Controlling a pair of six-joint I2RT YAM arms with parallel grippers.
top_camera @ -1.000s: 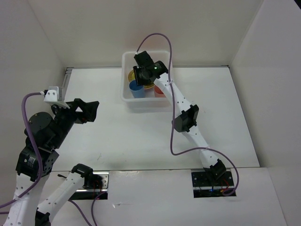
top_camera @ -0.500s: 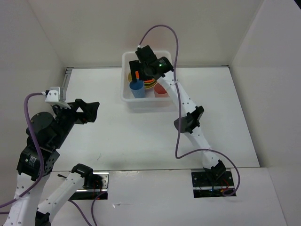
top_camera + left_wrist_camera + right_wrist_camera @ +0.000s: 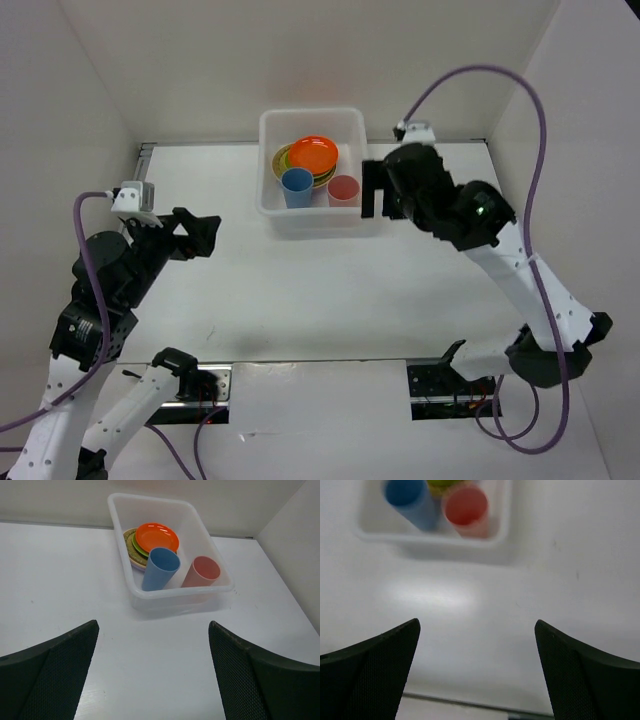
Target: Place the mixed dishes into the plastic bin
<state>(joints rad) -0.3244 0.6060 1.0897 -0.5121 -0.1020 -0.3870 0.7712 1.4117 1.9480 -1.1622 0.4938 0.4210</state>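
White translucent plastic bin [image 3: 318,218] sits at the far edge of the white table [image 3: 300,290], close to the back wall. In its rear half a small orange round plate [image 3: 313,153] tops a stack, with a lime green plate [image 3: 135,546] and a woven bamboo plate [image 3: 127,539] showing at the left beneath it. A blue cup [image 3: 296,186] and a pink cup [image 3: 343,188] stand mouth up, side by side along the near wall. Right gripper [image 3: 477,622] hangs just beside the bin's right wall, fingers spread wide and empty. Left gripper [image 3: 152,625] is well apart to the left, facing the bin, equally wide and empty. Open tabletop runs from the bin toward the arm bases; white side walls hem both flanks.
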